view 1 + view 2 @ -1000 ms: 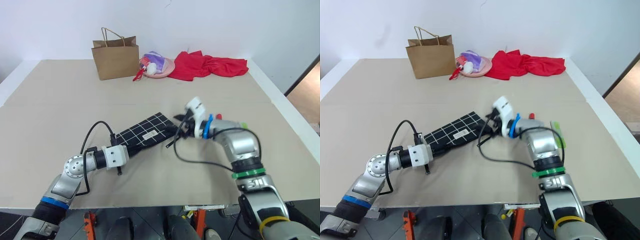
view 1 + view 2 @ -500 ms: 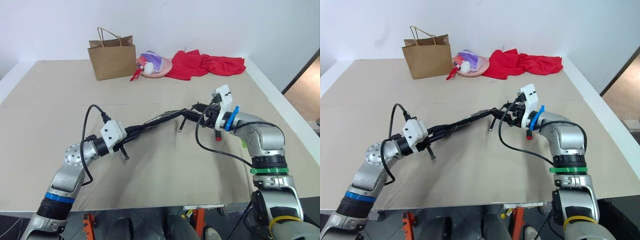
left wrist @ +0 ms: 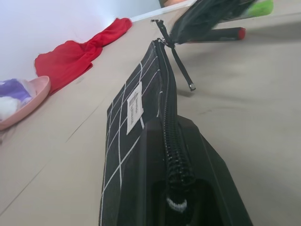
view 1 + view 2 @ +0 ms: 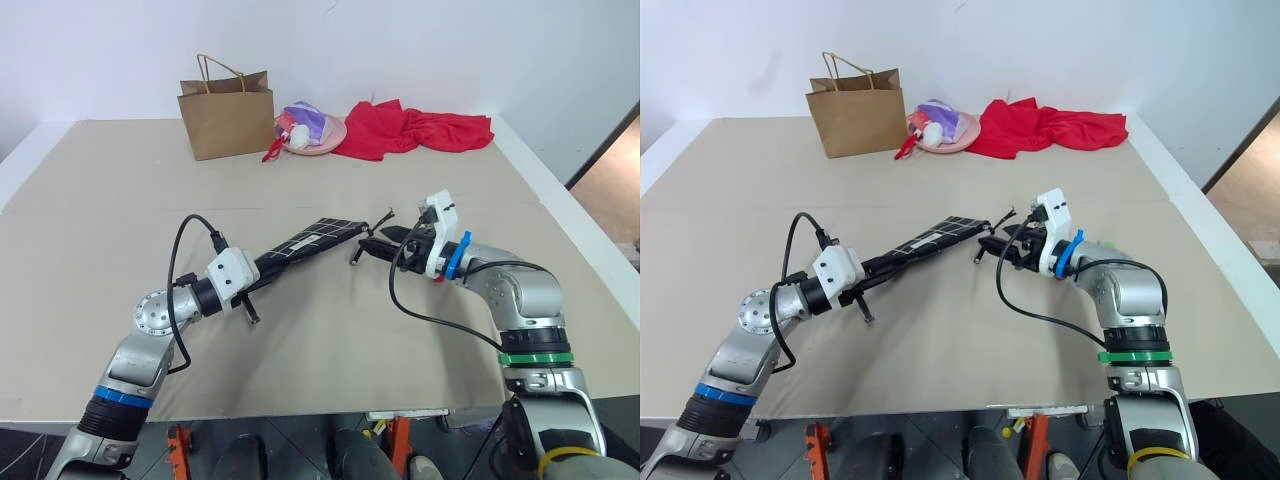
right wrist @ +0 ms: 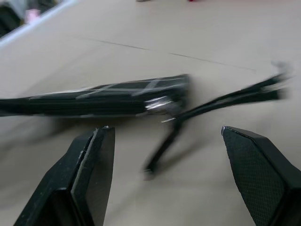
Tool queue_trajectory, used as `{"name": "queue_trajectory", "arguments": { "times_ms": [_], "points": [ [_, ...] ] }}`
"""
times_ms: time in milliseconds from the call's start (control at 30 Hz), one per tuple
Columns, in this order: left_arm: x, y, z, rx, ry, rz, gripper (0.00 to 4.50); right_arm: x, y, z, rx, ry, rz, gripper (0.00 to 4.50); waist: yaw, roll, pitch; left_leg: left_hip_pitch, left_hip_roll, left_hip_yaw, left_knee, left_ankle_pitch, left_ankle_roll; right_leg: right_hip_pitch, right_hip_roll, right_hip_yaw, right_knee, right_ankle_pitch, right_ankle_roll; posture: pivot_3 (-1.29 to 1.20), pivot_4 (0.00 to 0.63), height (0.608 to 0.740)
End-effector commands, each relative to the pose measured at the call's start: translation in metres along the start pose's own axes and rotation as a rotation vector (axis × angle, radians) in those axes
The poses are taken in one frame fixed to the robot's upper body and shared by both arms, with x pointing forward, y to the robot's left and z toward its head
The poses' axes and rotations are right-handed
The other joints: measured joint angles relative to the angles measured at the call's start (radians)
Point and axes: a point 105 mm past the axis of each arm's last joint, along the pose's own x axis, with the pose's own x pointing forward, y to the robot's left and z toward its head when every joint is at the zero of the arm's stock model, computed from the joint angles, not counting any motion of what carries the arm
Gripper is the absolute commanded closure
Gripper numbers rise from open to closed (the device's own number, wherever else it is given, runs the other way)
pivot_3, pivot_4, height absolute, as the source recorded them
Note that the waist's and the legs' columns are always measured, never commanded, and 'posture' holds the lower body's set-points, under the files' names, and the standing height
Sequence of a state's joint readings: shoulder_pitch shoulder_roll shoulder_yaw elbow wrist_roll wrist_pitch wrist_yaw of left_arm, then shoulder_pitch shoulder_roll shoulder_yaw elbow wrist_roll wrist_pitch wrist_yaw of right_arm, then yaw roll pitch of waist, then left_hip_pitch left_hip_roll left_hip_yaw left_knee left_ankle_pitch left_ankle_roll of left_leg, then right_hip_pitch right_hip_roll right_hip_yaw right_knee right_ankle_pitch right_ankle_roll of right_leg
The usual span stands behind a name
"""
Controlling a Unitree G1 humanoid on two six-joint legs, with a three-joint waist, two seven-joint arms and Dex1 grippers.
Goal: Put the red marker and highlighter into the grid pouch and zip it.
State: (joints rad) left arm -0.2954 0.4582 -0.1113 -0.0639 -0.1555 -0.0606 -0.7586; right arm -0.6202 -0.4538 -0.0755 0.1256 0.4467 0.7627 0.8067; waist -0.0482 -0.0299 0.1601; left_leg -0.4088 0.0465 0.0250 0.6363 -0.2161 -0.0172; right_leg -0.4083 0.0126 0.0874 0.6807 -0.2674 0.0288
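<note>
The grid pouch is held on edge, zipper side up, over the table. My left gripper is shut on its near end, and the black fingers clamp the fabric. The zipper slider and cord pull hang at the far end. My right gripper stands open just past that end, with the cord pull between its spread fingers but not touched. The red marker and the lime-green highlighter lie on the table beyond, under my right wrist.
A brown paper bag, a pink dish with small items and a red cloth sit along the table's far edge. A black cable loops below my right wrist.
The pouch has come up off the table, where it lay flat, and turned on edge. My right gripper has drawn back from the pouch's end to the right and risen a little.
</note>
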Motion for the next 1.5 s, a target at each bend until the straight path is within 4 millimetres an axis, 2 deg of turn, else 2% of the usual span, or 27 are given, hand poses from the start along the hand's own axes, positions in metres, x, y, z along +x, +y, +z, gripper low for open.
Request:
{"name": "queue_trajectory", "arguments": {
  "times_ms": [33,367,767,800,833,933,967,1000,1033,1067,1100,1133,1233,1400,1500],
  "points": [
    [-0.001,0.008,0.007,0.009,-0.019,0.038,4.5,-0.004,0.006,0.012,-0.023,-0.038,0.017,0.59,0.0,0.0,0.0,0.0,0.0,0.0,0.0,0.0,0.0,0.0,0.0,0.0,0.0,0.0,0.0,0.0,0.15,0.74],
    [0.001,0.006,0.011,-0.005,-0.037,0.033,4.5,0.011,-0.004,0.001,-0.058,0.026,-0.052,0.59,0.0,0.0,0.0,0.0,0.0,0.0,0.0,0.0,0.0,0.0,0.0,0.0,0.0,0.0,0.0,0.0,0.15,0.74],
    [0.001,0.004,0.016,-0.015,-0.054,0.032,4.5,0.022,-0.008,0.007,-0.093,0.019,-0.059,0.59,0.0,0.0,0.0,0.0,0.0,0.0,0.0,0.0,0.0,0.0,0.0,0.0,0.0,0.0,0.0,0.0,0.15,0.74],
    [0.001,0.003,0.017,-0.016,-0.055,0.032,4.5,0.022,-0.007,0.008,-0.099,0.016,-0.05,0.96,0.0,0.0,0.0,0.0,0.0,0.0,0.0,0.0,0.0,0.0,0.0,0.0,0.0,0.0,0.0,0.0,0.15,0.74],
    [0.001,0.003,0.017,-0.017,-0.056,0.033,4.5,0.022,-0.005,0.009,-0.101,0.01,-0.036,1.09,0.0,0.0,0.0,0.0,0.0,0.0,0.0,0.0,0.0,0.0,0.0,0.0,0.0,0.0,0.0,0.0,0.15,0.74],
    [0.001,0.003,0.018,-0.017,-0.059,0.034,4.5,0.021,0.002,0.009,-0.11,0.003,0.002,2.36,0.0,0.0,0.0,0.0,0.0,0.0,0.0,0.0,0.0,0.0,0.0,0.0,0.0,0.0,0.0,0.0,0.15,0.74],
    [0.001,0.003,0.018,-0.018,-0.059,0.034,4.5,0.02,0.004,0.008,-0.116,0.005,0.015,2.6,0.0,0.0,0.0,0.0,0.0,0.0,0.0,0.0,0.0,0.0,0.0,0.0,0.0,0.0,0.0,0.0,0.15,0.74],
    [0.002,0.003,0.018,-0.018,-0.059,0.033,4.5,0.02,0.007,0.007,-0.125,0.006,0.028,3.34,0.0,0.0,0.0,0.0,0.0,0.0,0.0,0.0,0.0,0.0,0.0,0.0,0.0,0.0,0.0,0.0,0.15,0.74],
    [0.002,0.002,0.018,-0.018,-0.059,0.032,4.5,0.02,0.009,0.007,-0.13,0.007,0.041,3.44,0.0,0.0,0.0,0.0,0.0,0.0,0.0,0.0,0.0,0.0,0.0,0.0,0.0,0.0,0.0,0.0,0.15,0.74],
    [0.002,0.002,0.018,-0.019,-0.058,0.031,4.5,0.019,0.011,0.007,-0.134,0.008,0.052,4.05,0.0,0.0,0.0,0.0,0.0,0.0,0.0,0.0,0.0,0.0,0.0,0.0,0.0,0.0,0.0,0.0,0.15,0.74],
    [0.002,0.002,0.018,-0.019,-0.058,0.03,4.5,0.019,0.013,0.006,-0.14,0.01,0.061,4.27,0.0,0.0,0.0,0.0,0.0,0.0,0.0,0.0,0.0,0.0,0.0,0.0,0.0,0.0,0.0,0.0,0.15,0.74],
    [0.002,0.002,0.018,-0.019,-0.057,0.03,4.5,0.019,0.017,0.006,-0.152,0.014,0.076,4.4,0.0,0.0,0.0,0.0,0.0,0.0,0.0,0.0,0.0,0.0,0.0,0.0,0.0,0.0,0.0,0.0,0.15,0.74],
    [0.002,0.002,0.018,-0.017,-0.055,0.027,4.5,0.02,0.022,0.003,-0.194,0.038,0.095,4.4,0.0,0.0,0.0,0.0,0.0,0.0,0.0,0.0,0.0,0.0,0.0,0.0,0.0,0.0,0.0,0.0,0.15,0.74],
    [0.004,0.001,0.018,-0.017,-0.057,0.02,4.5,0.022,0.02,-0.002,-0.202,0.061,0.068,4.4,0.0,0.0,0.0,0.0,0.0,0.0,0.0,0.0,0.0,0.0,0.0,0.0,0.0,0.0,0.0,0.0,0.15,0.74],
    [0.004,0.001,0.018,-0.017,-0.057,0.017,4.5,0.017,0.02,-0.002,-0.205,0.064,0.078,4.4,0.0,0.0,0.0,0.0,0.0,0.0,0.0,0.0,0.0,0.0,0.0,0.0,0.0,0.0,0.0,0.0,0.15,0.74]
  ]
}}
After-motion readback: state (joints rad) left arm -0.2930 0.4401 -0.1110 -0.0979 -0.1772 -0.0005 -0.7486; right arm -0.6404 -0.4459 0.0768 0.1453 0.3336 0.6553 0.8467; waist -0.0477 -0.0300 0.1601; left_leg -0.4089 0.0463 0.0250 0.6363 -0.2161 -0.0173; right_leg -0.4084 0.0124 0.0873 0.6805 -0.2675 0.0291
